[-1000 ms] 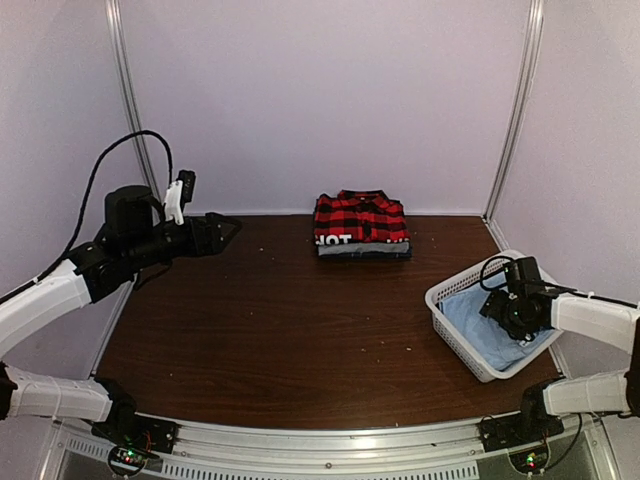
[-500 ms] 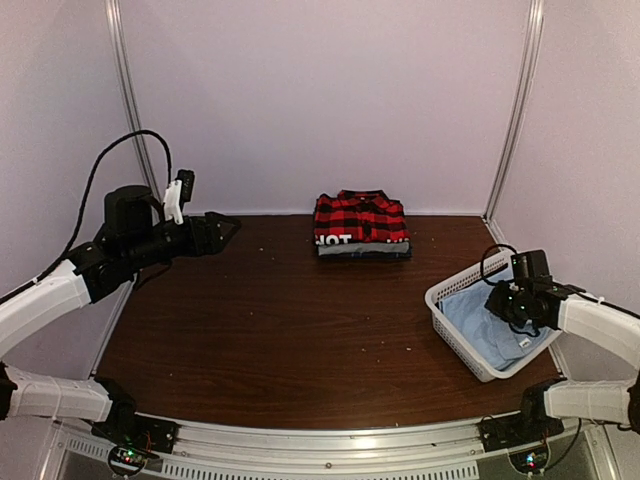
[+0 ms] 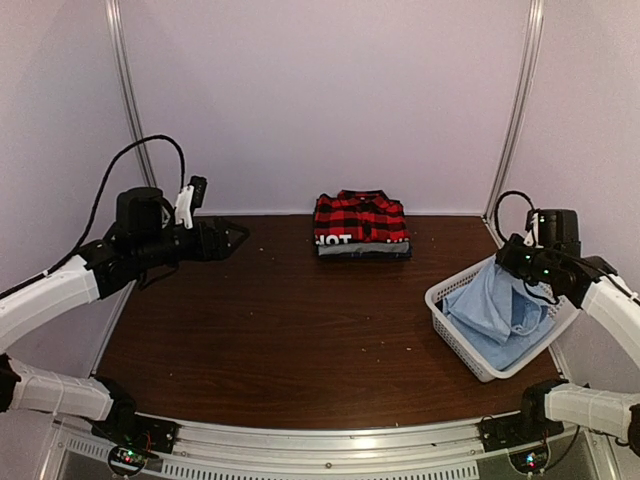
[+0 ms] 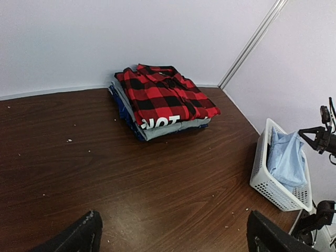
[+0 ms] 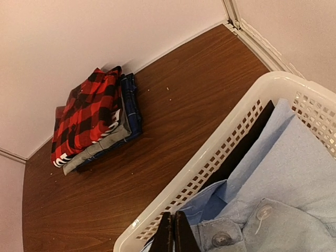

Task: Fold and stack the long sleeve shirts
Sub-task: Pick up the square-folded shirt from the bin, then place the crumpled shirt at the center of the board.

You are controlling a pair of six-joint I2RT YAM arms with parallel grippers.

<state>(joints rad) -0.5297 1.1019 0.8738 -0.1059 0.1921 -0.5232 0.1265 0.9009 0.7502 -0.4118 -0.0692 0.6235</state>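
Observation:
A folded red-and-black plaid shirt (image 3: 360, 218) tops a small pile at the back middle of the table, also seen in the left wrist view (image 4: 163, 97) and the right wrist view (image 5: 86, 118). A light blue shirt (image 3: 495, 305) lies in the white mesh basket (image 3: 455, 340), drawn up into a peak toward my right gripper (image 3: 512, 258). That gripper (image 5: 174, 231) is shut on the blue cloth beside its buttoned placket (image 5: 294, 178). My left gripper (image 3: 235, 235) hovers open over the back left of the table, holding nothing (image 4: 173, 233).
Grey and dark blue folded garments (image 4: 157, 128) sit under the plaid shirt. The basket (image 4: 275, 189) stands at the right table edge, close to the right wall. Pale walls and metal corner posts (image 3: 515, 110) close in the back. Small crumbs dot the brown tabletop.
My right gripper closed inside the basket and rose toward the back right, pulling the light blue shirt up with it. The left arm shifted slightly rightward.

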